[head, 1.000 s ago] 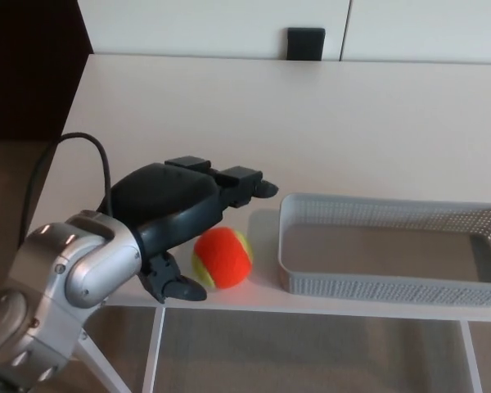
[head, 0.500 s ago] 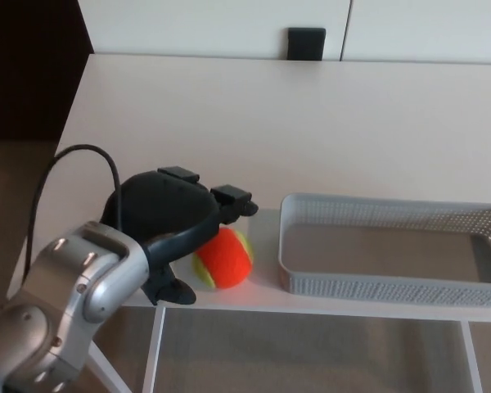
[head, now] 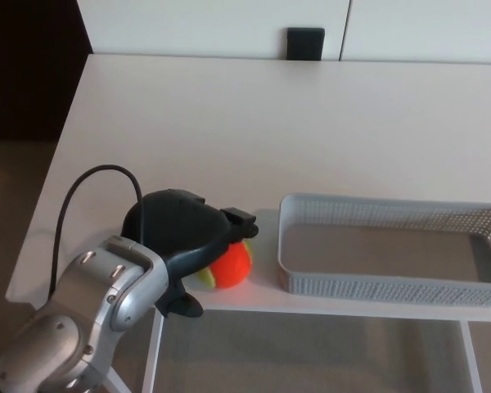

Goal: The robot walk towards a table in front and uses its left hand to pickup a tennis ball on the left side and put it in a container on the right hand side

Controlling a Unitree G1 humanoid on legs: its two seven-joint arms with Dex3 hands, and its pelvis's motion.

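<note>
**Head view, L side of bench.** My left robot hand (head: 184, 246) is a matt black, domed shell. It is curled down over the tennis ball (head: 234, 267) but not yet gripping it. The fingers (head: 239, 223) are hooked over the ball's top and far side, and the thumb (head: 184, 304) is tucked at its near-left, past the bench's front edge.

The ball is felt-textured and round, orange w/ a yellow-green patch low on its L side. It sits on the bench (head: 254, 123) close to the front edge. About half of it is hidden under my palm, and only the R half and a sliver at the lower L show.

The bench top is smooth, pale cream and flat, w/ a thin white frame leg (head: 154, 352) below.

Just R of the ball, w/ a narrow gap between, is the basket (head: 360, 288). It is a shallow rectangle of grey plastic w/ rounded corners and finely perforated walls. The inside shows nothing but its floor, and its R end runs out of frame.

My forearm (head: 90, 319) is brushed-silver metal w/ rounded joints, and it enters from the lower L. A black cable (head: 106, 168) arcs up from it and loops down to the wrist.

A small black block (head: 305, 42) stands at the far bench edge, against glossy white panels (head: 213, 20). The floor (head: 311, 352) is brown-grey. My R hand is out of view.
</note>
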